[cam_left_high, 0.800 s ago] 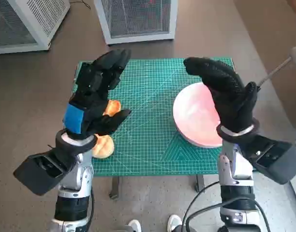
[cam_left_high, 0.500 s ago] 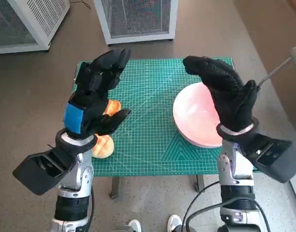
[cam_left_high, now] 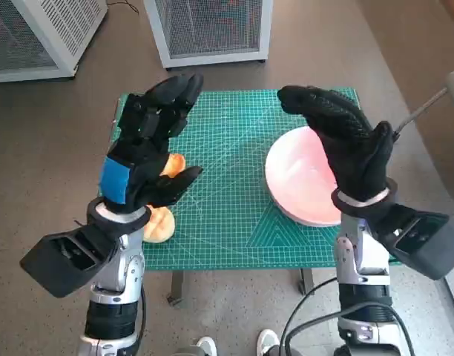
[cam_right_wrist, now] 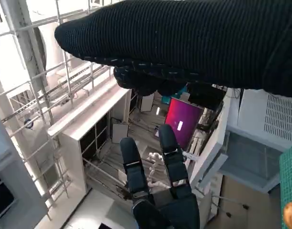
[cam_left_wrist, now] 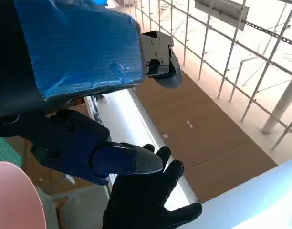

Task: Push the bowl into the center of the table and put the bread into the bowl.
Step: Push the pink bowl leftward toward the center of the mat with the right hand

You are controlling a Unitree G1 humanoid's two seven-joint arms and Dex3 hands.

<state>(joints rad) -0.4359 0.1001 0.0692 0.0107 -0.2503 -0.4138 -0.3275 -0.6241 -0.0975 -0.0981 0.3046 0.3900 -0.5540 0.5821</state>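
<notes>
Your bare green mat (cam_left_high: pixel 234 178) at bench centre offers open passage between both raised hands. The pink bowl (cam_left_high: pixel 301 178) occupies the right side; the bread (cam_left_high: pixel 162 215) lies near the left edge, under your left hand (cam_left_high: pixel 142 152).

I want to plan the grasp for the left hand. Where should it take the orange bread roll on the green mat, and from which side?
Probably across the rounded body of the orange bread roll, coming down from above. It lies low on the green cutting mat near the left edge, directly under the raised, empty left hand, which hides part of it, so its exact shape is unclear.
</notes>
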